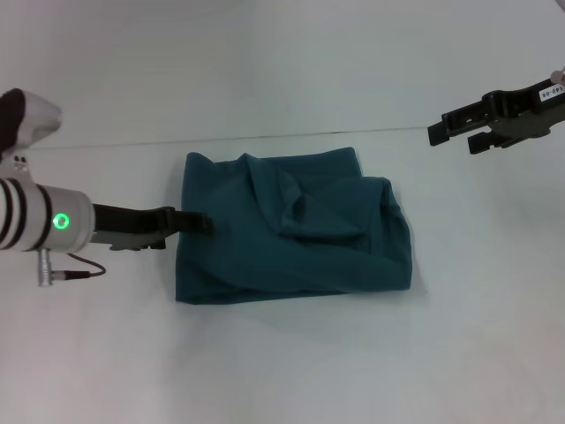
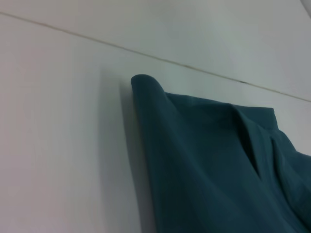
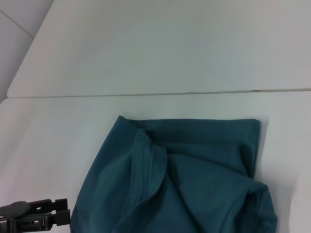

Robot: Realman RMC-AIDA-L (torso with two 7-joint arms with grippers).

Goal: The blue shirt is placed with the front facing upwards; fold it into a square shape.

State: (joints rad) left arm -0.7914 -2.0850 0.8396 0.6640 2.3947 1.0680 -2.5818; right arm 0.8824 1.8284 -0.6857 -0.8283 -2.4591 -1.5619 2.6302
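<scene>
The blue shirt [image 1: 291,238] lies folded into a rough rectangle in the middle of the white table, plain teal side up, with creases and a raised fold across its top. My left gripper [image 1: 201,223] reaches in low from the left, its tip at the shirt's left edge. The right wrist view shows that same left gripper [image 3: 62,217] beside the shirt [image 3: 194,179]. In the left wrist view the shirt's far left corner [image 2: 204,160] and part of the raised fold appear. My right gripper [image 1: 450,137] hangs open at the far right, well apart from the cloth.
The white table [image 1: 282,371] extends on all sides of the shirt. A thin seam line [image 1: 132,143] runs across it just behind the shirt. A cable [image 1: 84,268] hangs under my left wrist.
</scene>
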